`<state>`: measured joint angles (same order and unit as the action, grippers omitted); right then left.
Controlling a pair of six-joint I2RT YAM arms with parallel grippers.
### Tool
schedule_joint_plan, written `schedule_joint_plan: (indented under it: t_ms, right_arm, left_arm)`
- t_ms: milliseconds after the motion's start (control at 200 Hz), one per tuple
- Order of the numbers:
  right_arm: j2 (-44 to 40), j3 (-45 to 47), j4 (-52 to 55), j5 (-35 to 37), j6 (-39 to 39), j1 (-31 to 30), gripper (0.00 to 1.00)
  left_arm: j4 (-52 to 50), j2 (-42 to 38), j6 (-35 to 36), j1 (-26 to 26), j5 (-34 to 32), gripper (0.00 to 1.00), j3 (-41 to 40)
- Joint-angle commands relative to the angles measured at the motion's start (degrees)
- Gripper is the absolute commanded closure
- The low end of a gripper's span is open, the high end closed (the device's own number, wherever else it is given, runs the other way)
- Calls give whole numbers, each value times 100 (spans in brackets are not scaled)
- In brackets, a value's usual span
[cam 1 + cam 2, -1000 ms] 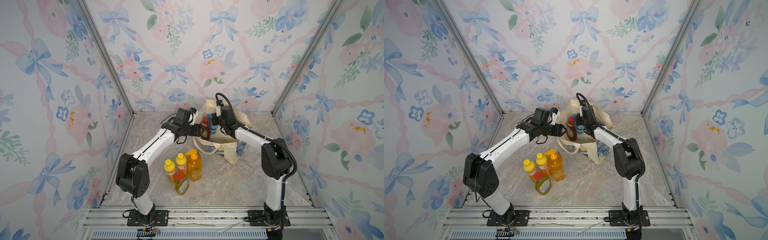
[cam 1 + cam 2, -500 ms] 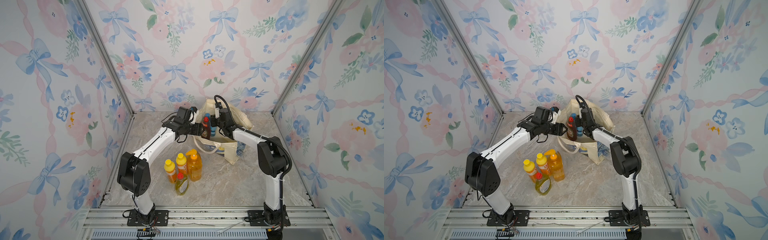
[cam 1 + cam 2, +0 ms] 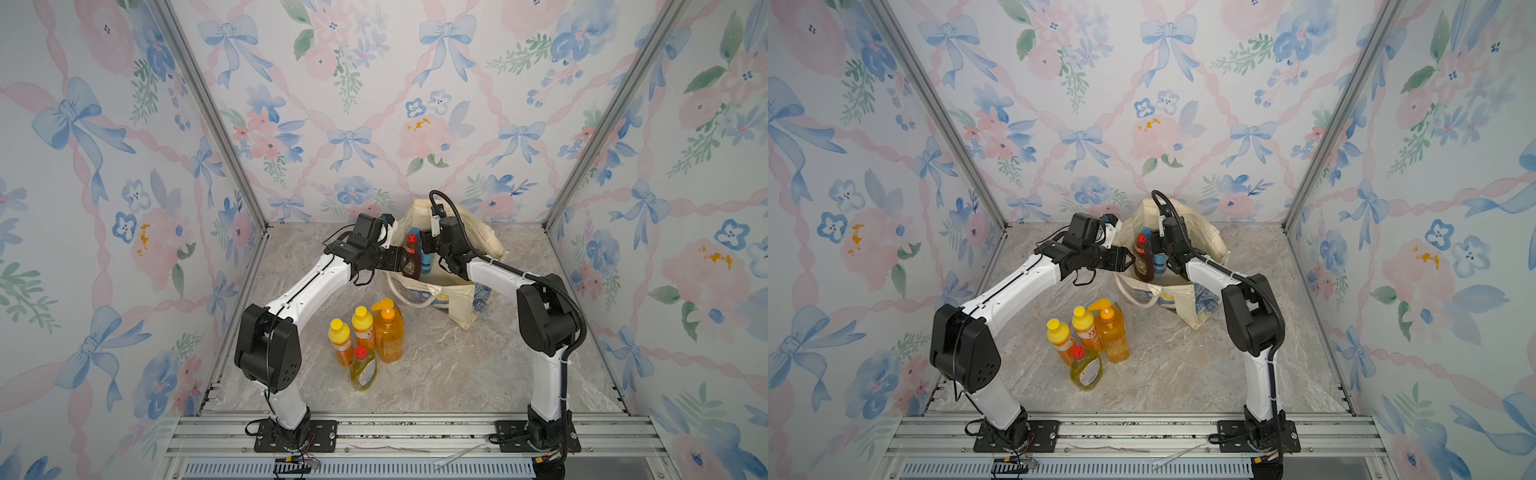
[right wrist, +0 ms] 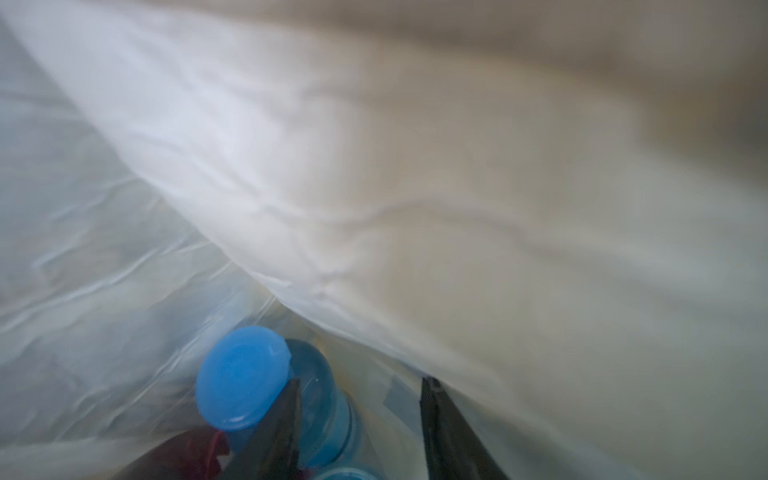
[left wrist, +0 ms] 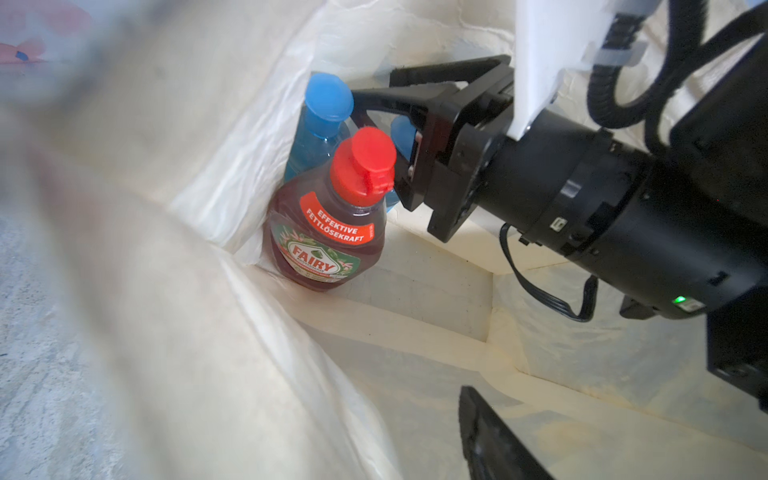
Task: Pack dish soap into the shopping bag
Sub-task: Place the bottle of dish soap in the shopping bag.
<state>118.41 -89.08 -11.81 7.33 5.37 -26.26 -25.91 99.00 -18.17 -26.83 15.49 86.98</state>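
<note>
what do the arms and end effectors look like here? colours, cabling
Both match: left arm and right arm have white links and bulky black joints. The left end effector and right end effector are black with slim tapered fingers. A black ribbed hose runs along the right arm; thin black wires loop by the left wrist.

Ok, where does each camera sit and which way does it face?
Both top views: high above the mounting rail, looking down on the left claw, right arm and shopping bag.
Left wrist: at the bag's mouth, facing in; one left claw finger and the right claw show.
Right wrist: inside the bag, facing the blue-capped bottle; own fingers show.
Shared: both wrist views show that bottle.
</note>
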Motion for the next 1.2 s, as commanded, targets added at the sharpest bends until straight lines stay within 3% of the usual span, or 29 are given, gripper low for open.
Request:
schedule_joint_plan:
  t_ms: [0,660,850,950,1195]
  right_arm:
    - [-375,31,-87,93,-51,59,49]
    - [-1217,-46,336,46,-332,-15,44]
    - [-1523,-247,915,242,-273,-124,43]
    - [-1739,-429,1464,394,-176,-156,39]
    - [-2604,-291,2503,589,197,-228,21]
  left_arm:
    - [-98,155,95,31,-80,36,143]
    - [-98,208,42,37,-58,35,222]
    - [-98,67,-25,37,-168,18,223]
    - [-98,-34,-71,45,-283,3,219]
    - [-98,-351,-187,114,-605,2,165]
